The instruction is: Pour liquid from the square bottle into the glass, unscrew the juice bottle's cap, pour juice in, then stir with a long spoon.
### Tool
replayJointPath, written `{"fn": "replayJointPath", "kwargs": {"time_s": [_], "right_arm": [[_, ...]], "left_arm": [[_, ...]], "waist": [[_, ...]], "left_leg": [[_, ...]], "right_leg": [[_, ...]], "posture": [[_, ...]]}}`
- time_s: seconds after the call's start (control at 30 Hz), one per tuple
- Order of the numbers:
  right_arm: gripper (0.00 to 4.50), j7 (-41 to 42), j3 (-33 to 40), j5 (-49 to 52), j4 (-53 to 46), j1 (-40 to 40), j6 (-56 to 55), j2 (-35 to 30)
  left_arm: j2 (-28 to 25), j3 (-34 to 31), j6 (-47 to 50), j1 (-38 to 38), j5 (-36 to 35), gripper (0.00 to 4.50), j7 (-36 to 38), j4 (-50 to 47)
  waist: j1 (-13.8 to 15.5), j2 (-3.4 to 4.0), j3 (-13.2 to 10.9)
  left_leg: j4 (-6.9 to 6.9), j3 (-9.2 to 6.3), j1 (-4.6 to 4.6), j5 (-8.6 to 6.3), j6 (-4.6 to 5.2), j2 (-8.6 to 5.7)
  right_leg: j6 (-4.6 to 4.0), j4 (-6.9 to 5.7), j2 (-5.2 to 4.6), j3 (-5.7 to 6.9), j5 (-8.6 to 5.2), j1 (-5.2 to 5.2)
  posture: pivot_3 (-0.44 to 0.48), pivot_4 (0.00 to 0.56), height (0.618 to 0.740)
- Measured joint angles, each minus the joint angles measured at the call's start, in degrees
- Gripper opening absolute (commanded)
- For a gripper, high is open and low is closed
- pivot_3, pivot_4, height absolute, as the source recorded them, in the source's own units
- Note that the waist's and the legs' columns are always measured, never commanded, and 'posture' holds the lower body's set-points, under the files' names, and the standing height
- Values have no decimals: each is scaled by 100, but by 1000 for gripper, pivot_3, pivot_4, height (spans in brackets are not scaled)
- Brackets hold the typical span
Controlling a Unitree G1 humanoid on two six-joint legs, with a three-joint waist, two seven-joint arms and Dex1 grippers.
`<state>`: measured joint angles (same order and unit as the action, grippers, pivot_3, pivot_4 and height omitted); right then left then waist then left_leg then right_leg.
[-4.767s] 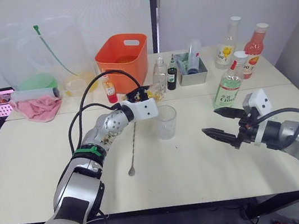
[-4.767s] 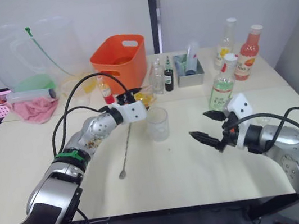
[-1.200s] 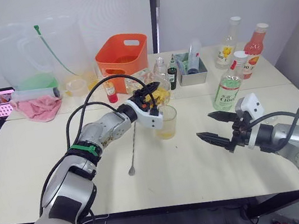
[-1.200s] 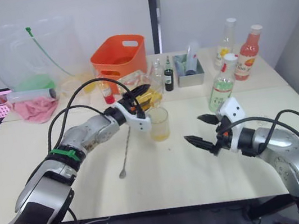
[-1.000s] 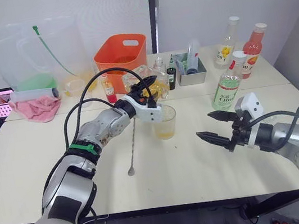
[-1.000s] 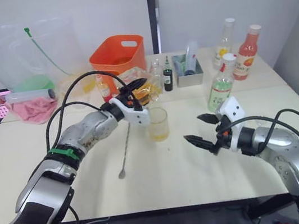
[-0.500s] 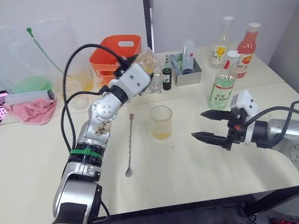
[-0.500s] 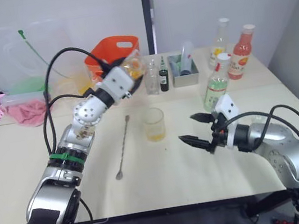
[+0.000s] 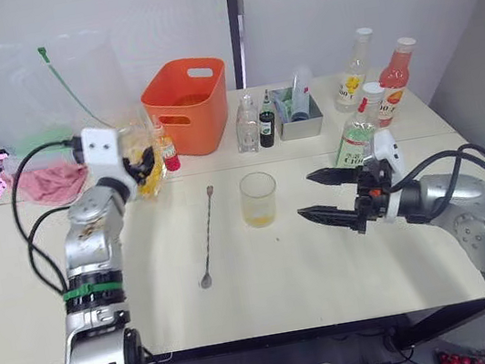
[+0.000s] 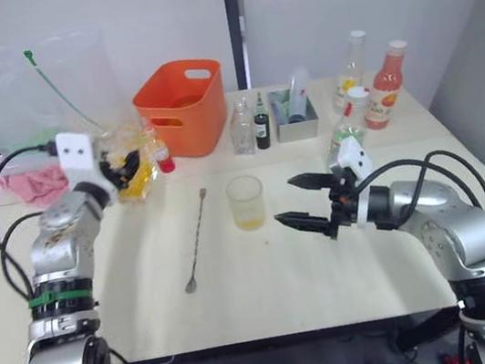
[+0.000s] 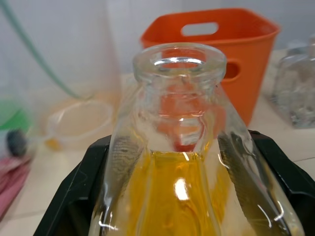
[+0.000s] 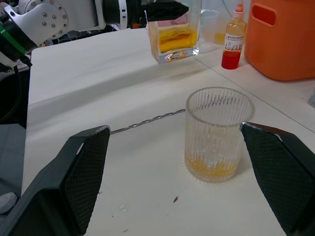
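Off my right claw point(image 9: 326, 195) tips stands the glass point(image 9: 259, 199), the long spoon point(image 9: 207, 237) beyond it; the square bottle point(image 9: 144, 163) sits in my left claw point(image 9: 139, 166).

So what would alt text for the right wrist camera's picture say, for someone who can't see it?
A ribbed clear glass with a little golden liquid at its bottom stands on a white table, between the robot's two wide-open black fingers. Behind it lie the long spoon, the square bottle held by the other hand, and an orange bin.
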<state>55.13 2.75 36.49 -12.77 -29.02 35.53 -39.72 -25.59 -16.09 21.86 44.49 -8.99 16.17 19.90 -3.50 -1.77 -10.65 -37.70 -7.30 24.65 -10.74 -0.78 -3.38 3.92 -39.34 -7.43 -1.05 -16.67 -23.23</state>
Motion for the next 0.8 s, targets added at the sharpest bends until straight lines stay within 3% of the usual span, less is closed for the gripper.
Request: {"fn": "replayJointPath", "kwargs": {"time_s": [0.33,0.53,0.8], "right_arm": [[4483,93,-157,-47,104,-124,0,63],[4483,-24,-200,-50,96,-129,24,114],[4483,-193,-137,-39,-144,63,158,36]], "left_arm": [[-286,-247,-240,-54,-85,2808,82,367],[-85,-31,-691,178,-77,2808,243,1234],[-83,172,-1047,307,-66,2808,604,1640]], "waist": [[154,-15,4],[153,-20,4],[94,-20,4]], "left_leg": [[-8,0,11,-1,-1,-2],[-7,0,13,-1,0,-2],[-7,-1,12,-2,1,-1]], "right_leg": [[-1,11,-1,0,2,1],[-2,10,-1,1,2,-2],[-3,3,-1,2,3,-5]], "posture": [[0,150,740],[0,150,740],[0,150,740]]}}
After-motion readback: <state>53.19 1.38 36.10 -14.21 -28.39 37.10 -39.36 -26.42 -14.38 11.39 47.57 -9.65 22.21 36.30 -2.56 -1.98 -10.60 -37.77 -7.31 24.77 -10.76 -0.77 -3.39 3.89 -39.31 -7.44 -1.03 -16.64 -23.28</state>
